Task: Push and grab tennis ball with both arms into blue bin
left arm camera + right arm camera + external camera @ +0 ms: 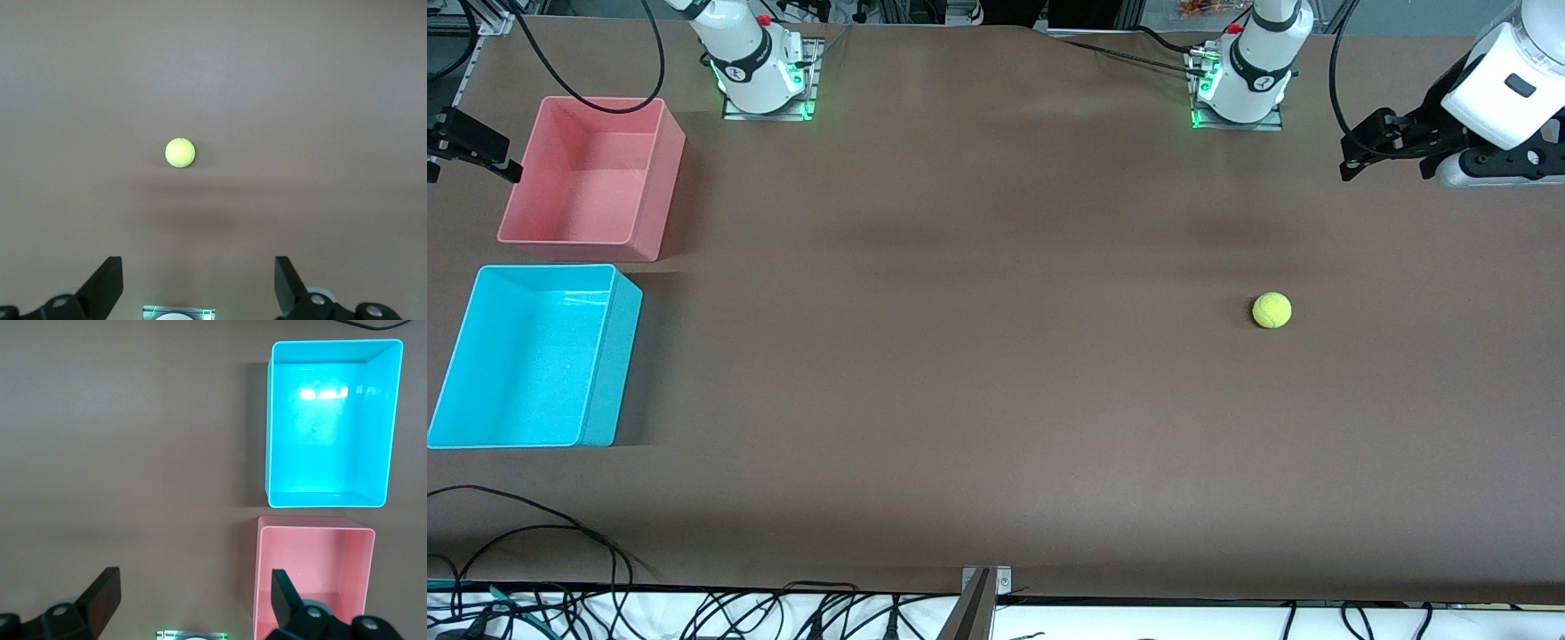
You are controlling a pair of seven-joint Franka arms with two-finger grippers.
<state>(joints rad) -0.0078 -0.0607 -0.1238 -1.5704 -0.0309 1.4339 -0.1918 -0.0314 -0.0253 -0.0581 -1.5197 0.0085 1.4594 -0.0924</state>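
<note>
The tennis ball [1272, 310] [179, 153], small and yellow-green, rests on the brown table toward the left arm's end. My left gripper [1362, 153] [198, 270] hangs high over that end of the table, open, with nothing between its fingers [107, 283]; the ball is well clear of it. The blue bin [609, 356] [269, 427] stands empty at the right arm's end, nearer to the front camera than the pink bin. My right gripper [485, 153] [193, 587] hovers beside the pink bin, open and holding nothing.
The pink bin [660, 178] [313, 567] stands empty just next to the blue one. Both arm bases [765, 84] [1240, 89] sit along the table's edge farthest from the front camera. Black cables [560, 533] lie along the nearest edge.
</note>
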